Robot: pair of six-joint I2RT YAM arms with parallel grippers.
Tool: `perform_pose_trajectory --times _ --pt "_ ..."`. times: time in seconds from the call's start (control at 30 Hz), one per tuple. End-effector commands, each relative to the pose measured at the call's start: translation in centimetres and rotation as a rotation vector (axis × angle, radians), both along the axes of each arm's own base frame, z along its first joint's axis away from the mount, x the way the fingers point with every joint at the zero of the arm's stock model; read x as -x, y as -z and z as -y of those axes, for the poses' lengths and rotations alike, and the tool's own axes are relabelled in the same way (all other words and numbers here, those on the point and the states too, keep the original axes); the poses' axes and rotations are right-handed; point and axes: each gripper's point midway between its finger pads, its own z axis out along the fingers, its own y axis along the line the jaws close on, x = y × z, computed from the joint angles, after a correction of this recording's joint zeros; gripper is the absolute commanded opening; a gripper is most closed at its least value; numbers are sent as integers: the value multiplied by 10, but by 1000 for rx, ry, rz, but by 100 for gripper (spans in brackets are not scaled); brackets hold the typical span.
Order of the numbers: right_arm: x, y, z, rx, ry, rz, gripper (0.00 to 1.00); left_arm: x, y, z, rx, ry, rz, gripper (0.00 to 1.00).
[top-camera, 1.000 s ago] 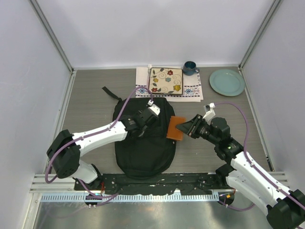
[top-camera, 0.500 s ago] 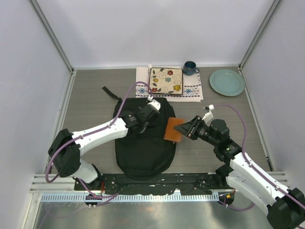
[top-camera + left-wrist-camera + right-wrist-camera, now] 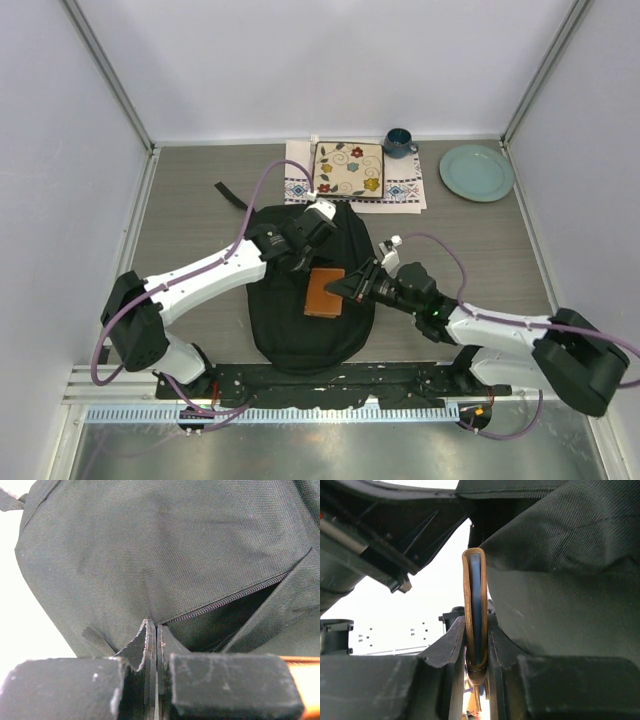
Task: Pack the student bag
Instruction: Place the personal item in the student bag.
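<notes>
The black student bag [image 3: 300, 335] lies flat in the middle of the table. My left gripper [image 3: 300, 256] is shut on the bag's fabric beside its zipper and holds the opening apart. In the left wrist view the shut fingertips [image 3: 148, 635] pinch the fabric of the bag [image 3: 150, 545], with a dark gap along the zipper to the right. My right gripper [image 3: 348, 287] is shut on a brown leather-covered notebook [image 3: 324, 292] and holds it over the bag. In the right wrist view the notebook [image 3: 475, 600] stands edge-on in my right gripper [image 3: 476, 647], next to the bag's fabric [image 3: 560, 580].
A floral square board [image 3: 348, 168] lies on a patterned mat at the back. A dark blue mug [image 3: 399, 141] and a pale green plate [image 3: 477, 172] are at the back right. A bag strap [image 3: 232, 196] trails to the back left.
My right arm has moved left with the brown notebook, from beside the bag's right edge to over the bag. My left gripper has shifted slightly back, still on the fabric.
</notes>
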Motion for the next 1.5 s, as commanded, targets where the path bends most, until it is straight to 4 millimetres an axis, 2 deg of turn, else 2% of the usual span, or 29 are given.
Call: perform_pose_trajectory --times 0.0,0.1,0.2,0.23,0.27,0.33,0.37,0.43,0.47,0.5,0.53,0.67,0.7,0.77,0.8,0.87,0.9,0.93,0.97,1.0,1.03,1.1,1.2,1.27,1.33,1.37,1.4,1.47 --pt "-22 -42 -18 -201 75 34 1 -5 -24 14 105 -22 32 0" --pt "-32 -43 -28 -259 91 22 0 -3 -26 13 113 -17 29 0" --pt "-43 -35 -39 -271 103 -14 0 -2 -27 13 118 -14 29 0" --pt "-46 -42 -41 -309 105 -1 0 -1 -28 13 121 -13 28 0" --pt "-49 -32 -43 -304 114 -24 0 -1 -31 12 129 -14 33 0" --pt "-56 -35 -42 -357 148 -36 0 1 -31 10 127 -12 33 0" --pt "-61 -25 -44 -350 162 -50 0 1 -33 9 131 -11 37 0" --pt "-67 -31 -44 -403 186 -48 0 3 -32 7 127 -12 35 0" --pt "-71 -21 -43 -398 205 -66 0 4 -32 6 125 -10 33 0" --pt "-73 -20 -42 -407 218 -74 0 5 -33 5 130 -9 35 0" --pt "-82 -20 -36 -430 276 -72 0 5 -33 5 130 -9 33 0" --pt "-90 -17 -25 -432 354 -46 0 9 -33 6 138 2 16 0" --pt "-91 -25 -22 -441 364 -26 0 11 -32 6 143 5 10 0" --pt "-94 -23 -17 -399 397 -2 0 13 -28 7 142 7 -4 0" --pt "-92 -32 -13 -404 404 22 0 13 -27 7 143 7 -9 0" --pt "-96 -27 -6 -341 448 31 0 14 -24 8 145 3 -20 0" --pt "-97 -13 -3 -270 469 16 0 16 -23 9 158 -2 -30 0" --pt "-97 -26 2 -270 483 43 0 17 -23 11 167 -2 -35 0" --pt "-100 -22 7 -228 513 54 0 17 -24 13 185 -6 -35 0" --pt "-101 -10 11 -153 531 36 0 18 -25 16 206 -9 -43 0" --pt "-100 -18 15 -146 543 47 0 18 -25 18 216 -11 -45 0" --pt "-102 -7 18 -47 557 34 0 17 -27 22 237 -14 -45 0" --pt "-96 -4 16 -11 551 36 0 16 -28 27 250 -14 -50 0" --pt "-89 4 7 -6 529 33 0 16 -28 31 260 -10 -60 0" --pt "-83 3 -1 -40 511 37 0 16 -31 33 271 -9 -61 0" --pt "-83 11 -4 -31 509 31 0 16 -32 35 277 -7 -61 0" --pt "-84 4 -6 -65 515 48 0 16 -33 34 279 -7 -61 0" --pt "-86 3 -11 -71 513 66 0 18 -35 35 284 -2 -69 0"
